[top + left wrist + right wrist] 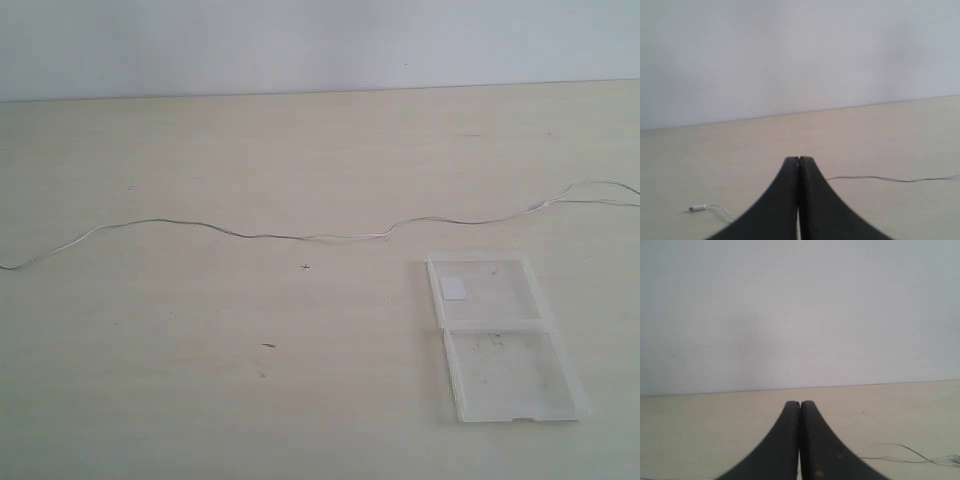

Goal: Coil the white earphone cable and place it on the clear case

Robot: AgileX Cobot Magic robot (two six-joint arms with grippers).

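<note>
Earphone cable uncoiled — clear case open.

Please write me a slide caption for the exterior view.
The white earphone cable lies stretched across the table, apart from the open clear case.

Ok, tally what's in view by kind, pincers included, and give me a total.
white earphone cable: 1
clear case: 1
pincers, both shut (left pincer, right pincer): 2
Total: 4
</note>
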